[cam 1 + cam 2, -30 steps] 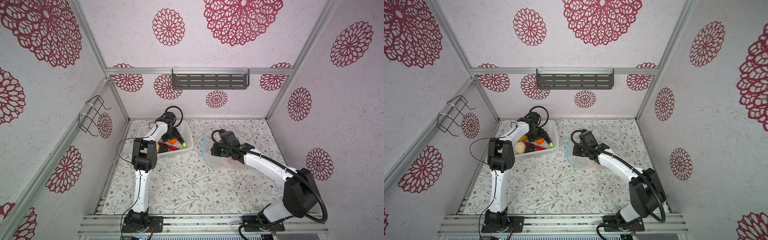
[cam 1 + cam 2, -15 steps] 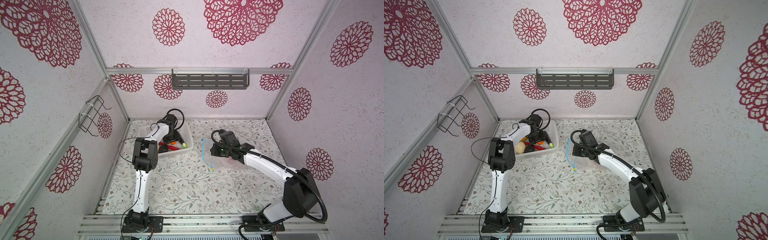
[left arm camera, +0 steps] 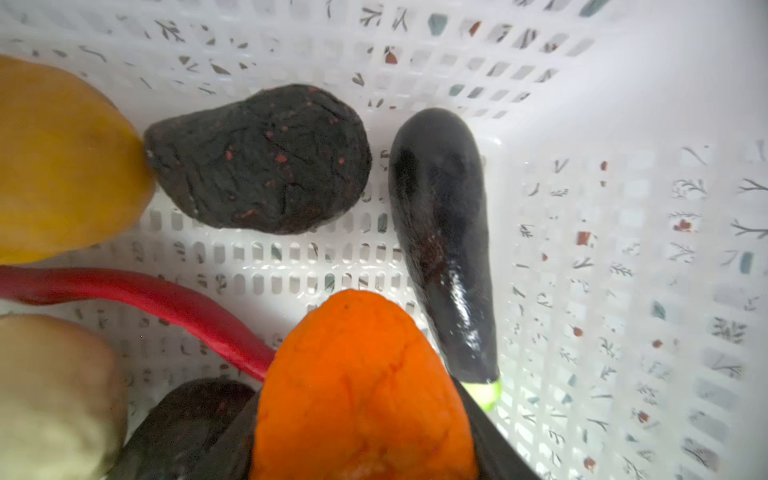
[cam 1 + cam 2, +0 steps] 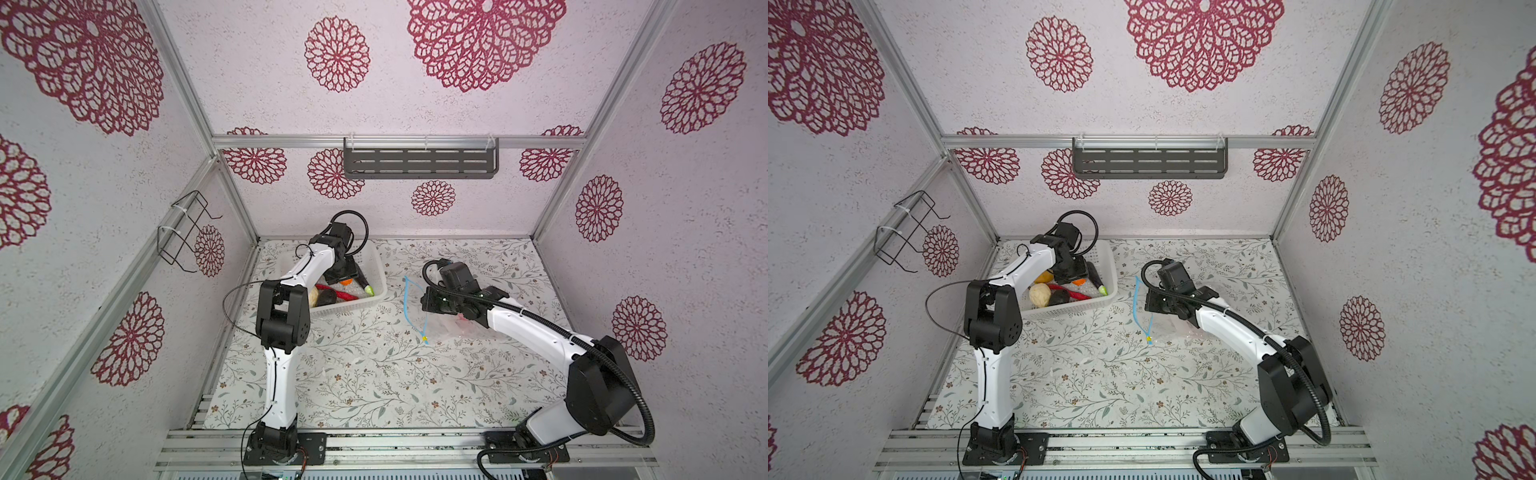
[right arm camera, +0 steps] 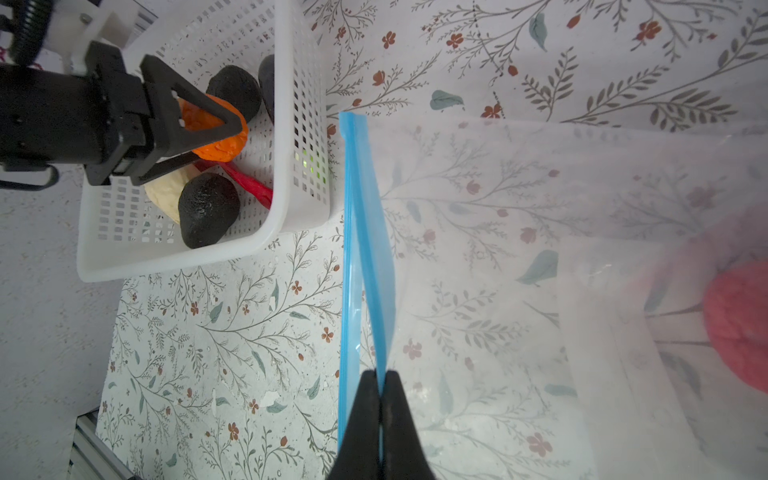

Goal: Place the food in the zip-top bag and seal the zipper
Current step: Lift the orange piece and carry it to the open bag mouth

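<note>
Reaching down into basket, left gripper apparently clasping orange piece, right gripper outstretched, pinching zipper

We see a white perforated basket resting on the floral-print surface, towards its far left corner. A grey slotted shelf hangs on the back wall, a black wire rack on the left wall.

Two black lumps, one basket
</note>
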